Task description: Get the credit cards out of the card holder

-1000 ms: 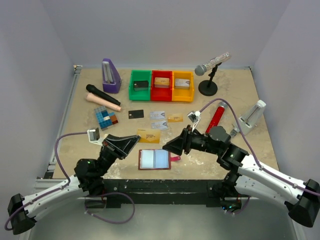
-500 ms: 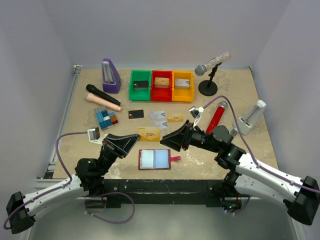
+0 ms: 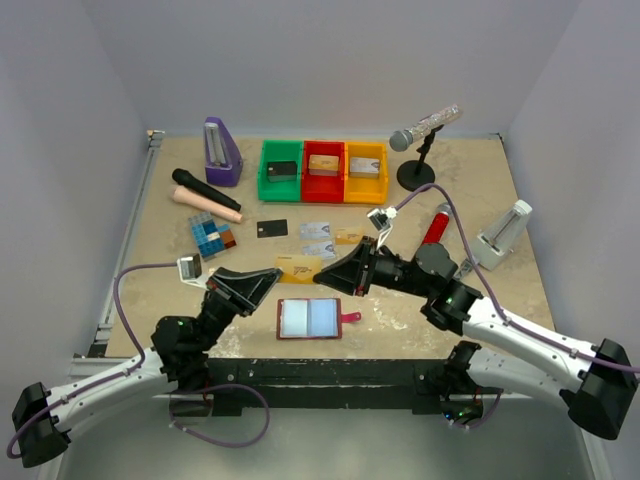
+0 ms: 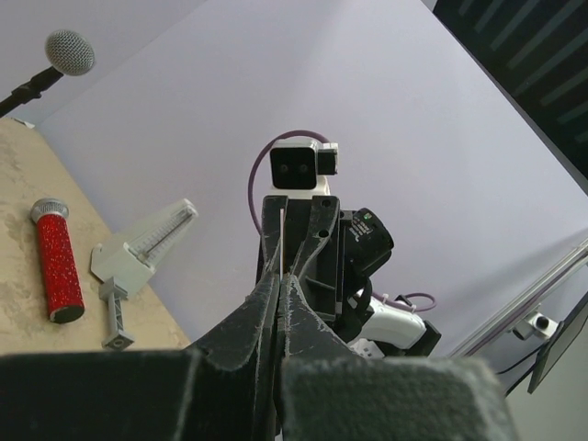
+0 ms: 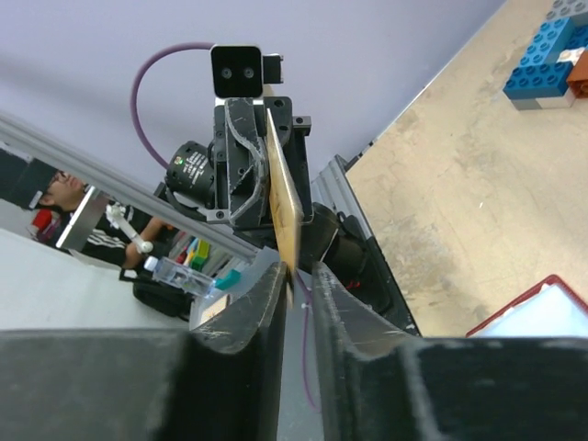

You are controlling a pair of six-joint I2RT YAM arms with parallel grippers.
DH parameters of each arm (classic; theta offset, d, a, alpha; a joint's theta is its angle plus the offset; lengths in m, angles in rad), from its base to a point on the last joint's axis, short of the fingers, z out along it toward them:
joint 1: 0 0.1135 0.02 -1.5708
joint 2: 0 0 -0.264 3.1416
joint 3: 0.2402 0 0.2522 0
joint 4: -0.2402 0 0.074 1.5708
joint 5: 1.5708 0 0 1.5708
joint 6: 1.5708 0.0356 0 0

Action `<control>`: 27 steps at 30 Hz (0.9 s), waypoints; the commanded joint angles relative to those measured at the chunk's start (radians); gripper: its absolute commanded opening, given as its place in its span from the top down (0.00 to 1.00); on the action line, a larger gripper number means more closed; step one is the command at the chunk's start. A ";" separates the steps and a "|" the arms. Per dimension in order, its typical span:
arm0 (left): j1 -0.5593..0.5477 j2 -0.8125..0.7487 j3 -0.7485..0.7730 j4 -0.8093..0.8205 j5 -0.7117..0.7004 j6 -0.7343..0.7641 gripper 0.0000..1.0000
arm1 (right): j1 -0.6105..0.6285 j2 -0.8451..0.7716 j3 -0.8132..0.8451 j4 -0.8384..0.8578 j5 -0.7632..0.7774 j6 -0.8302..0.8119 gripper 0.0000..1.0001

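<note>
Gold-orange card [image 5: 281, 193] lies roughly flat between right fingers [image 5: 248, 349], clear from above

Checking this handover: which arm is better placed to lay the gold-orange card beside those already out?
Right, probably. The right gripper straddles the free end of the thin gold-orange card, and the silvery-grey cards lie nearer it than the left gripper, holding the other end.
</note>
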 commanded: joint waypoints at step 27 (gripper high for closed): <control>-0.002 -0.234 0.299 -1.381 -0.228 -0.017 0.00 | -0.504 0.409 0.307 -0.852 -0.065 -0.372 1.00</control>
